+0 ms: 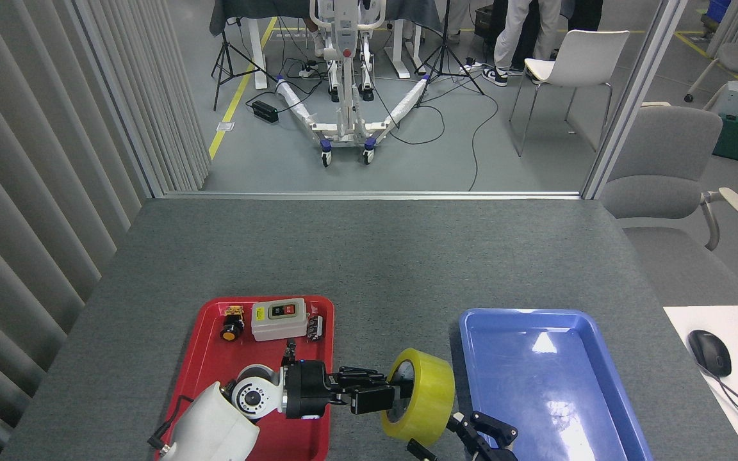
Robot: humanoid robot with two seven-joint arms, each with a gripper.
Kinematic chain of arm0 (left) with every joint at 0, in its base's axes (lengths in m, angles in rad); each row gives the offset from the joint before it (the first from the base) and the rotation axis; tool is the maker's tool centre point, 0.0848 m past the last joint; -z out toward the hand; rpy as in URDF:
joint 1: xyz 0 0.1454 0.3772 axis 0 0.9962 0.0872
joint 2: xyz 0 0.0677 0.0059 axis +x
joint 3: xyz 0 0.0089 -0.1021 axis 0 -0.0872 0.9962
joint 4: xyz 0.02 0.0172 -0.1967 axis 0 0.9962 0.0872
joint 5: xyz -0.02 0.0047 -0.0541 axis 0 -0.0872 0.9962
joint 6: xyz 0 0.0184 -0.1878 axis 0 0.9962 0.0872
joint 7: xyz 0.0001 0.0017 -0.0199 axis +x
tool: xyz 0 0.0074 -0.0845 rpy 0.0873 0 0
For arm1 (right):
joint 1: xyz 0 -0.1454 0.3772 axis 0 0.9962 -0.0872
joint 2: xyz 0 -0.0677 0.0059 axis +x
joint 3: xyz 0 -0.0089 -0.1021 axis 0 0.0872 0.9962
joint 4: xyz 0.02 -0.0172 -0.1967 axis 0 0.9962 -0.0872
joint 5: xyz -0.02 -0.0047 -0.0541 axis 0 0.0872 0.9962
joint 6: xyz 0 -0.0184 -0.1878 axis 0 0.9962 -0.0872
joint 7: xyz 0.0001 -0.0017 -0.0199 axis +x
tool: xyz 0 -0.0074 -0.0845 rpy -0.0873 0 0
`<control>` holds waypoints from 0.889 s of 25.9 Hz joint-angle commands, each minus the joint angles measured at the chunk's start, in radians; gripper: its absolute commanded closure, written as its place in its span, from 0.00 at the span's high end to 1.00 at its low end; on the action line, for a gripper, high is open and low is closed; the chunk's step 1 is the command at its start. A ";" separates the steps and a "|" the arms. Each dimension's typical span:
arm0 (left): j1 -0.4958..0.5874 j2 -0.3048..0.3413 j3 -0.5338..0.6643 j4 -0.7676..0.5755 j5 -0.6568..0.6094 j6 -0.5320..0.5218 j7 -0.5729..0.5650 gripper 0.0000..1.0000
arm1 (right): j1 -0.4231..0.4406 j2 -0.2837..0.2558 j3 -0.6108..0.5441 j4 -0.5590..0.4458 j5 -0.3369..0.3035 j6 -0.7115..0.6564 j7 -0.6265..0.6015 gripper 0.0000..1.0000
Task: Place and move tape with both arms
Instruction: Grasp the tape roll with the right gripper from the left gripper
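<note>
Left gripper (387, 398) pinching the tape (421, 397) on edge, fingers (369, 401) through its core, roll between red tray (205, 358) and blue tray (606, 410) above the desk (375, 256), right gripper (465, 438) at the roll's five o'clock (fingers spread, just beside it).

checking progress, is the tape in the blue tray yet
No, the tape is held by the left gripper over the grey table, between the red tray and the blue tray.
</note>
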 commanded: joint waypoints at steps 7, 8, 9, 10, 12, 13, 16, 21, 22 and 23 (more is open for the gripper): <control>0.036 -0.026 -0.030 -0.033 0.000 0.000 0.000 0.00 | -0.003 0.016 0.008 0.007 -0.002 0.000 0.002 0.61; 0.036 -0.026 -0.032 -0.034 0.000 0.000 0.000 0.00 | -0.003 0.014 0.008 0.007 -0.002 0.000 0.002 0.58; 0.036 -0.026 -0.033 -0.036 -0.002 0.000 0.001 0.00 | -0.002 0.014 0.008 0.007 -0.002 0.000 0.002 0.53; 0.036 -0.029 -0.036 -0.037 0.000 0.000 0.001 0.00 | -0.002 0.013 0.009 0.007 -0.002 0.000 0.002 0.47; 0.039 -0.038 -0.042 -0.043 -0.002 0.000 0.000 0.00 | -0.002 0.011 0.009 0.006 -0.002 0.000 0.002 0.35; 0.040 -0.040 -0.041 -0.043 -0.002 0.000 0.000 0.08 | 0.000 0.011 0.008 0.006 -0.002 0.000 0.002 0.30; 0.039 -0.041 -0.035 -0.039 0.001 0.000 0.001 0.53 | 0.000 0.010 0.008 0.006 -0.002 0.000 0.002 0.20; 0.036 -0.031 -0.024 -0.037 0.004 0.000 0.001 0.99 | 0.003 0.005 -0.003 0.006 -0.006 0.000 0.002 0.10; 0.036 -0.029 -0.018 -0.036 0.006 0.000 0.001 0.99 | 0.003 0.005 -0.006 0.006 -0.009 0.000 0.002 0.09; 0.036 -0.029 0.002 -0.033 0.004 0.000 0.001 0.99 | 0.004 0.005 -0.009 0.006 -0.012 0.000 0.002 0.09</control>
